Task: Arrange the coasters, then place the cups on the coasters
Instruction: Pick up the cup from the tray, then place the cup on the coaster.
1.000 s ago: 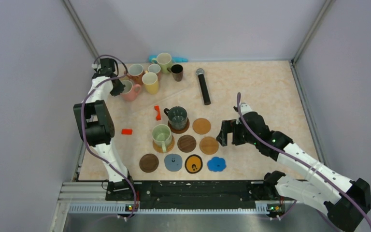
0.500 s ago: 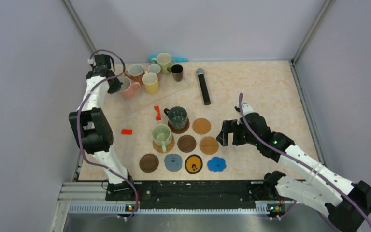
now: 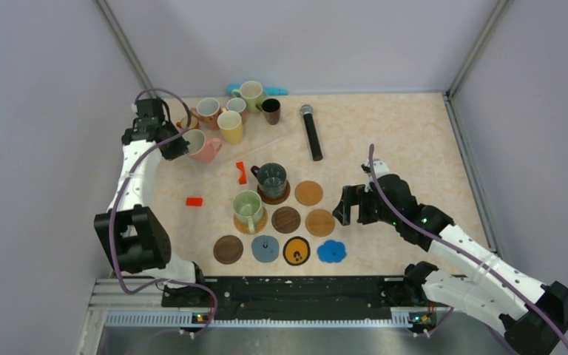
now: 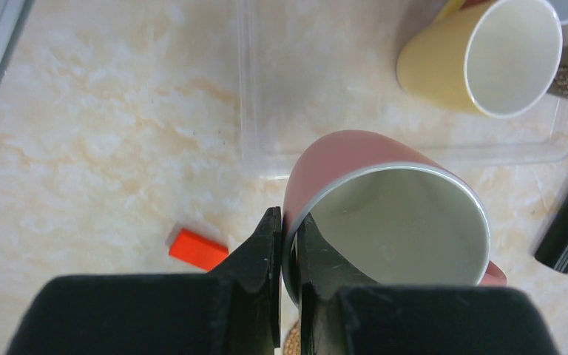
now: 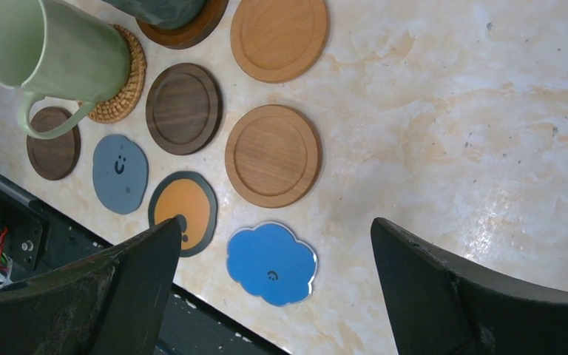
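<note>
My left gripper (image 3: pixel 175 143) is shut on the rim of a pink cup (image 3: pixel 203 146), one finger inside and one outside (image 4: pixel 287 229); the pink cup (image 4: pixel 384 214) hangs tilted above the table near a clear tray's edge. Several cups stay at the back, among them a yellow one (image 3: pixel 230 126) (image 4: pixel 481 55). A dark green cup (image 3: pixel 272 180) and a pale green cup (image 3: pixel 248 208) each stand on a coaster. Bare coasters lie in rows: tan (image 3: pixel 309 193), dark brown (image 3: pixel 286 220), blue scalloped (image 3: pixel 332 251) (image 5: pixel 271 264). My right gripper (image 3: pixel 344 205) (image 5: pixel 275 229) hangs open above the blue one.
A black microphone (image 3: pixel 311 132) lies at the back centre. Two small red-orange pieces (image 3: pixel 241 172) (image 3: pixel 194 201) lie left of the coasters. A clear plastic tray (image 4: pixel 245 89) sits under the back cups. Grey walls close in the table on three sides.
The left arm has swung its elbow toward the near edge and carried the pink cup a little away from the back cluster. The right arm has hardly moved.
</note>
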{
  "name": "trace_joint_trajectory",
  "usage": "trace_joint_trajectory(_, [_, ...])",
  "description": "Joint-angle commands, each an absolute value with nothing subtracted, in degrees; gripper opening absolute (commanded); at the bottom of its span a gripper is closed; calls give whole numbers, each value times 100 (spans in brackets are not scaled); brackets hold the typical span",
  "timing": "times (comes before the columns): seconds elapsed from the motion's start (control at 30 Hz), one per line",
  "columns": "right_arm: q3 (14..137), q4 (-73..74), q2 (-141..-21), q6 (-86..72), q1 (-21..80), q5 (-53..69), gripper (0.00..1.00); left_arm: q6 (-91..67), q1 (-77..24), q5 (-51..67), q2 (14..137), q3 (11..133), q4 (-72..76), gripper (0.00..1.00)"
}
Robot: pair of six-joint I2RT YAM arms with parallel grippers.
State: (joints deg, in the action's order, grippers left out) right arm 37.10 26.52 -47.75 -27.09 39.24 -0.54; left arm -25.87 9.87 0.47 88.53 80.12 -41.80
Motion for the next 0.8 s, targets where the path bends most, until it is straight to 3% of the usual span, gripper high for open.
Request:
trace_joint_trajectory(0.0, [3708,2626,-4611,-2751,3920,25,98,-3018,1002,445,8052,7682,-3902,0])
trace_joint_trajectory(0.47, [3621,2687,-4404,-2811,3924,26,98,-2491,881,1062,6258,6536,-4370,0])
trace_joint_trajectory(0.77, [3636,2629,-4544,-2810,3920,26,99,-3105,872,1009,5299,5804,-4868,0])
